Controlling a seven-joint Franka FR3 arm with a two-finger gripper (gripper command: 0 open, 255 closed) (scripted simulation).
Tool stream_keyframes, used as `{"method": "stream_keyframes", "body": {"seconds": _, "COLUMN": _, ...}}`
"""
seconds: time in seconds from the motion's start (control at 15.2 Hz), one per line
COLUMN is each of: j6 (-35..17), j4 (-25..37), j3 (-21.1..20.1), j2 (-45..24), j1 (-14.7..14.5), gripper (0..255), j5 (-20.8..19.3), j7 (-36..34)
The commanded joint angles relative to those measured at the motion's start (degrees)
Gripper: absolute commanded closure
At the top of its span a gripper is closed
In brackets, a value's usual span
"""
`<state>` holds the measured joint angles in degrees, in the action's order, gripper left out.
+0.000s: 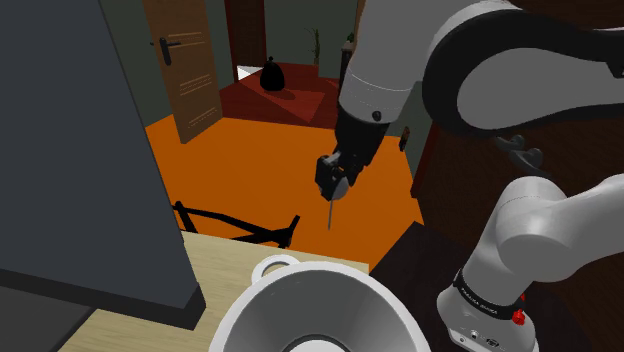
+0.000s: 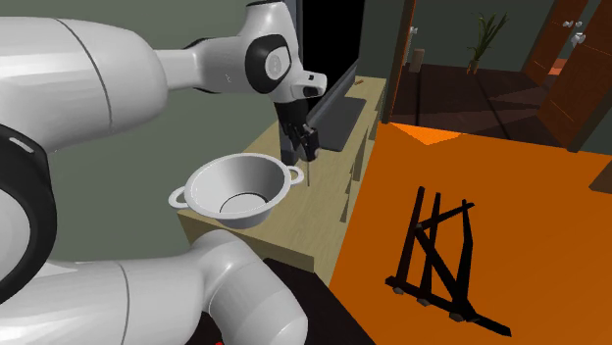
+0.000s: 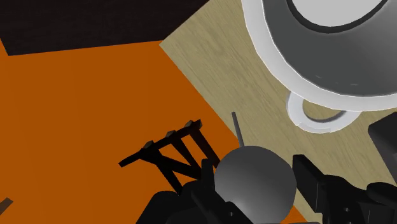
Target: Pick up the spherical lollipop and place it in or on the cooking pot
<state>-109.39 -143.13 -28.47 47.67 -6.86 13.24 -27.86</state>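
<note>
The grey ball of the lollipop (image 3: 254, 181) sits closest to the wrist camera, clamped between the two black fingers (image 3: 313, 179), with its thin stick pointing away from the hand. Beyond it are the pale wooden table (image 3: 254, 95), the white cooking pot (image 3: 264, 48) with its loop handle, and a black folding rack (image 3: 168, 153) on the orange floor (image 3: 76, 114).

At the left of the shoulder view, a dark grey panel (image 1: 80, 150) rises from the table (image 1: 225, 265). The rack (image 1: 240, 225) lies just past the table's edge. The pot (image 1: 330, 295) fills the lower middle. Above it, near the frame's centre, the gripper (image 1: 336, 183) holds the lollipop (image 1: 330, 212) in the air, stick hanging down, clear of the pot. The white arm (image 1: 480, 60) takes up the right side. The marks on the dark band at its base are too small to read. This view also takes in a brown door (image 1: 185, 70) and a black rounded object (image 1: 272, 76) at the upper left.

The second exterior view has the arm (image 2: 98, 78) at the left and the pot (image 2: 221, 181) at centre-left. The gripper (image 2: 302, 137) is just past the pot's right rim, below a black screen (image 2: 329, 49). The rack (image 2: 436, 250) is at the lower right and a plant (image 2: 484, 39) at the upper right.
</note>
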Motion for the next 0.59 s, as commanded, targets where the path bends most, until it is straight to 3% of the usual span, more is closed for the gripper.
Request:
{"method": "stream_keyframes", "body": {"seconds": 0.0, "j6": 1.6, "j4": 1.5, "j3": 0.5, "j2": 0.1, "j1": 0.1, "gripper": 255, "j5": -0.4, "j7": 0.1}}
{"method": "stream_keyframes", "body": {"seconds": 0.4, "j6": 5.7, "j4": 6.1, "j3": 1.6, "j2": -0.4, "j1": 0.7, "gripper": 255, "j5": -1.3, "j7": 0.3}}
{"method": "stream_keyframes", "body": {"seconds": 0.53, "j6": 7.4, "j4": 7.7, "j3": -0.5, "j2": -0.1, "j1": -0.1, "gripper": 255, "j5": -0.3, "j7": -2.2}}
